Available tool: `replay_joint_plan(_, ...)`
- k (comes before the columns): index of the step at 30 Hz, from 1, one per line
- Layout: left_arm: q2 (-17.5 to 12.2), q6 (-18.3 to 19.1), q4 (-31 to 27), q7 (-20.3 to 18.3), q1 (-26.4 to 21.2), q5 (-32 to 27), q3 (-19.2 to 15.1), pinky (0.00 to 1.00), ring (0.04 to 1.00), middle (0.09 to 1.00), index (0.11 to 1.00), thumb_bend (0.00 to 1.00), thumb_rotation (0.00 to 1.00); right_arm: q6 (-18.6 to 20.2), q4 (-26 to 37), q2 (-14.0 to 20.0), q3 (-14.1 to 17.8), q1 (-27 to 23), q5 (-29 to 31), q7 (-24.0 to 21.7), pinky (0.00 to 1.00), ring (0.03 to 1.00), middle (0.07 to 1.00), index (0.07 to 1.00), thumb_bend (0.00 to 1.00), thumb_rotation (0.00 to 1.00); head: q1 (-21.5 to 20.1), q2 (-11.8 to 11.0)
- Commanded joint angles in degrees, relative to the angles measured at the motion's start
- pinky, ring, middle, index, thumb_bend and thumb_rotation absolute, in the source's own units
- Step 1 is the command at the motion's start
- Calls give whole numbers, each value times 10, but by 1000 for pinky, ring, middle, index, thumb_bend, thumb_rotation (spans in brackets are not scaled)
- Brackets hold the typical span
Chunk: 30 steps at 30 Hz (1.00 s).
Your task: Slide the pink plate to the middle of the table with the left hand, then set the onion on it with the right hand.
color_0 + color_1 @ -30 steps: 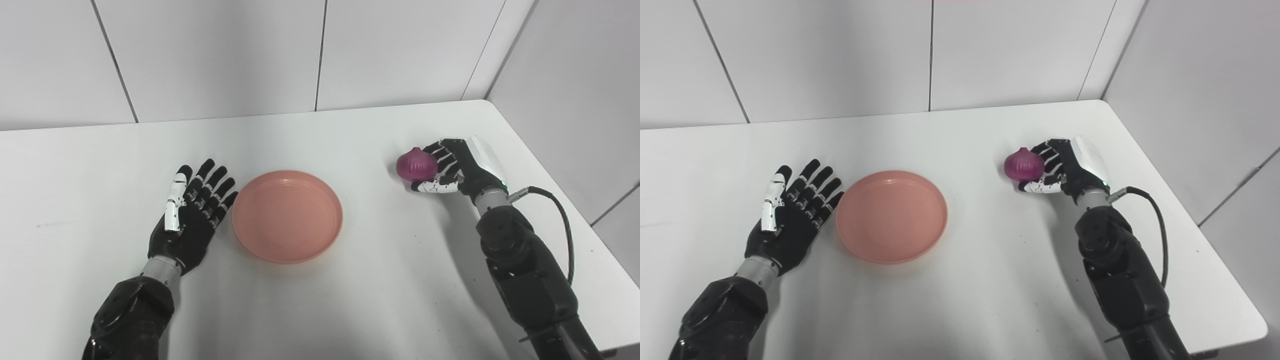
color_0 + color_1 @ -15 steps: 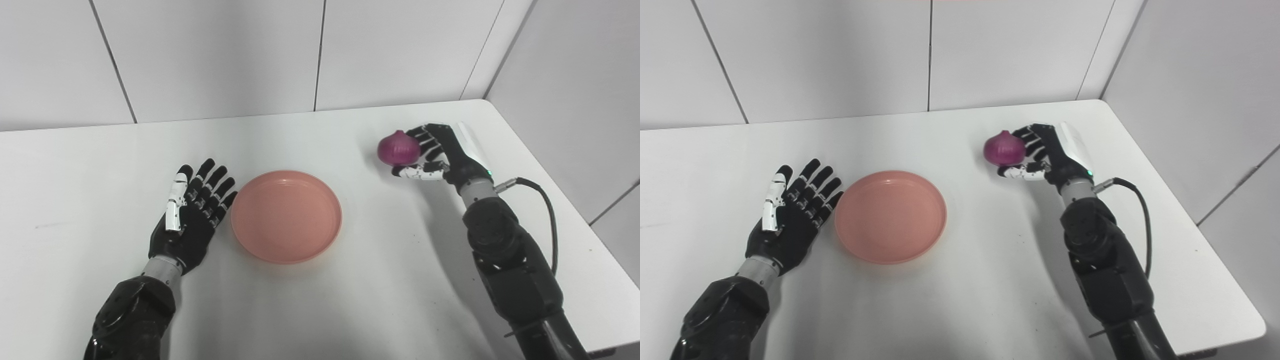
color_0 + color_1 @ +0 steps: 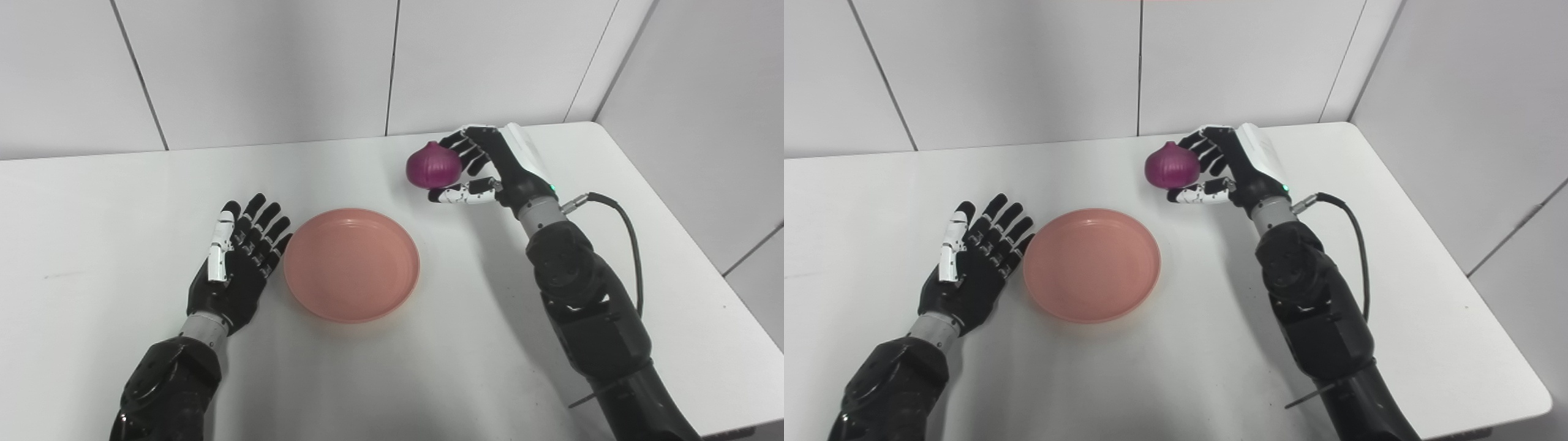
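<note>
The pink plate (image 3: 351, 263) sits flat near the middle of the white table (image 3: 92, 202). My left hand (image 3: 240, 264) lies open and flat on the table just left of the plate, fingers spread, fingertips close to its rim. My right hand (image 3: 490, 171) is shut on the purple onion (image 3: 433, 166) and holds it in the air, up and to the right of the plate. The onion shows in the right eye view (image 3: 1171, 165) too.
A black cable (image 3: 625, 233) runs from my right wrist along the forearm. The table's right edge and back right corner (image 3: 603, 131) meet grey wall panels. The table's front right corner (image 3: 1540, 398) lies near my right arm.
My right hand has lifted the onion off the table and carried it left and farther back, toward the plate. The left hand and the plate have barely moved.
</note>
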<state>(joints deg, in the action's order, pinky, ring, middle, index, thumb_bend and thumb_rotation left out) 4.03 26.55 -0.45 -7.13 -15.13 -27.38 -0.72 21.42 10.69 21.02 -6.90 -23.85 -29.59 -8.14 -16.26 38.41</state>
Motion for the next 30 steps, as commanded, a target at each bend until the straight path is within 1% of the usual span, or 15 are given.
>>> replay_joint_plan(1,6,2,-1,6,0,5,3,952,971,982,970,441,1000,-28,13,-6,-5,-31,1,5,469,523,558,565,542,114,0,0)
replay_joint_plan(5,11,2,-1,9,-1,7,2,949,970,980,966,441,1000,-35,6,-21,-21,-36,-6,9,478,531,564,562,558,139,10,0)
replay_joint_plan(8,14,3,-4,16,0,10,3,944,966,976,960,444,1000,-45,-7,-35,-36,-39,-6,10,486,539,574,566,568,125,15,1)
replay_joint_plan(11,16,3,-6,21,0,11,5,939,961,973,958,443,1000,-52,-21,-49,-47,-41,-5,12,469,533,574,571,571,124,22,2)
replay_joint_plan(14,20,3,-8,27,1,9,6,936,959,969,954,439,1000,-57,-31,-62,-59,-41,-8,13,410,486,541,559,576,161,28,3)
replay_joint_plan(16,20,2,-8,28,1,11,7,937,959,969,953,439,1000,-63,-40,-69,-67,-41,-10,15,393,470,530,556,580,159,31,3)
replay_joint_plan(19,22,2,-8,29,1,12,7,934,958,968,951,436,1000,-71,-53,-76,-77,-40,-13,15,398,480,539,560,579,143,34,4)
replay_joint_plan(24,25,2,-10,28,1,13,7,937,959,971,957,434,1000,-75,-74,-85,-91,-39,-22,15,370,452,515,559,581,161,41,5)
replay_joint_plan(25,25,2,-11,29,1,13,7,935,958,970,957,435,1000,-75,-78,-87,-93,-37,-25,16,372,457,523,564,581,148,43,6)
replay_joint_plan(28,26,1,-11,30,1,18,9,930,954,965,954,438,1000,-67,-82,-91,-100,-31,-39,17,374,466,536,575,586,165,45,6)
replay_joint_plan(30,27,1,-11,30,1,19,8,931,955,965,953,438,1000,-71,-85,-91,-103,-28,-45,19,365,461,534,577,585,160,46,7)
